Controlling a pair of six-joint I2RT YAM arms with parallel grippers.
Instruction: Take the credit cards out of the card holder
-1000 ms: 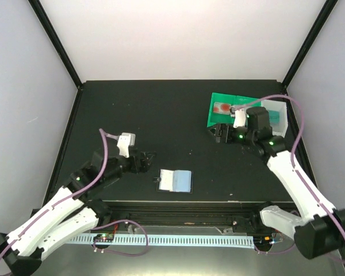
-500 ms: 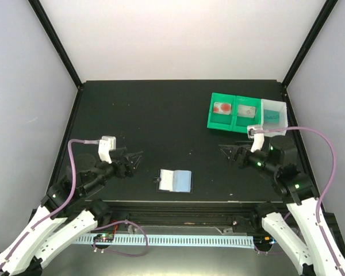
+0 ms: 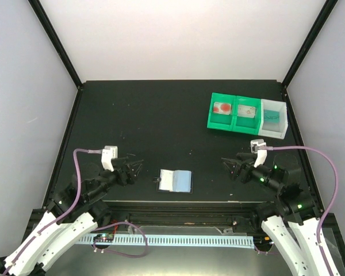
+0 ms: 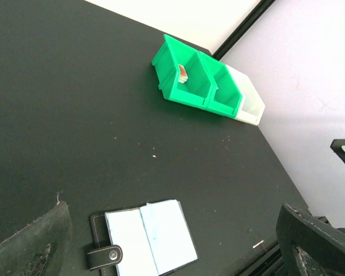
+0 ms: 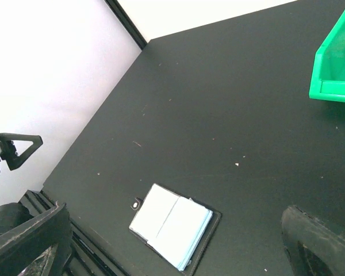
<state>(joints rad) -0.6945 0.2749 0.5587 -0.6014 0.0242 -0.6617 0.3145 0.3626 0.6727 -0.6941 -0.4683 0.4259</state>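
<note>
We hold our left tool (image 3: 135, 167) and right tool (image 3: 230, 165) wide open and empty, flanking the unfolded card holder (image 3: 175, 180) on the table (image 3: 161, 115).

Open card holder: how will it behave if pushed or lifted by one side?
The card holder lies open and flat, so a push probably slides it rather than tips it. Its centre fold suggests it would flop shut if lifted by one panel. The loose snap strap may snag.
</note>
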